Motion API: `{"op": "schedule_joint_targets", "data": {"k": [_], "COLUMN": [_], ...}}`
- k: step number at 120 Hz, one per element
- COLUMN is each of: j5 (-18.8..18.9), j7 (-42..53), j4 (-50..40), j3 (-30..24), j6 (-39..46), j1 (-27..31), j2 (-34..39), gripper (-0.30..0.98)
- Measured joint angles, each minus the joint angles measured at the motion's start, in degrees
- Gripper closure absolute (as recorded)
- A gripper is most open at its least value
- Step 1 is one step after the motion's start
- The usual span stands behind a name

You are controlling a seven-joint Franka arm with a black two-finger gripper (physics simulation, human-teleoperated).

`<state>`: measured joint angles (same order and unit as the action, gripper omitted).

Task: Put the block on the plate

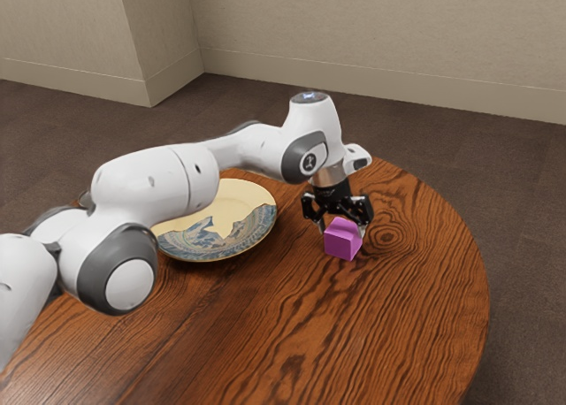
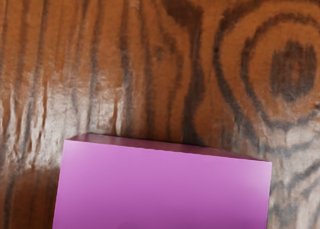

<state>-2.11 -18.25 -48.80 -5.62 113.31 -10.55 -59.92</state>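
The gripper (image 1: 343,225) was low over the bench (image 1: 389,334), pointing downward, and the block (image 1: 341,243) was directly under it. From the pictures I could not tell if the gripper was closed on the block or was open around it. I also could not tell if the block was resting on the bench or was a little above it. The block had a pink-purple colour and flat faces with straight edges. It was off the plate (image 1: 232,197), apart from it, on the side of the exterior view's right

The plate was lying on the bench, and it had a cream part and a blue patterned part with a jagged border between them. The white arm (image 1: 155,182) was passing in front of a portion of this plate. The bench was of brown wood with dark grain, and close to the block there was a round knot (image 1: 386,237). In the wrist view, the block was large and near, with the wood grain behind it. Around the bench there was a dark floor (image 1: 522,246), and further back stood a beige wall (image 1: 371,34)
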Motion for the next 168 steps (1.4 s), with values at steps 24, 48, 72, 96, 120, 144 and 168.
{"op": "schedule_joint_targets", "data": {"k": [24,48,72,96,120,144,168], "j5": [-0.1,-0.1,0.1,0.3,0.5,0.9,2.5], "j7": [-0.1,-0.3,-0.5,-0.7,-0.9,-1.1,-1.2], "j4": [0.0,0.0,-0.1,-3.1,-12.7,-21.8,-28.8], "j3": [0.0,0.1,0.6,0.8,2.3,3.3,3.3], "j6": [0.4,0.5,0.5,0.3,0.3,0.3,0.0], "j1": [0.0,-0.1,-0.3,-0.8,-2.2,0.0,4.0], "j2": [-0.6,-0.9,-0.5,3.5,15.4,26.1,33.3], "gripper": [0.1,0.19,0.27,0.29,0.29,0.29,0.3]}}
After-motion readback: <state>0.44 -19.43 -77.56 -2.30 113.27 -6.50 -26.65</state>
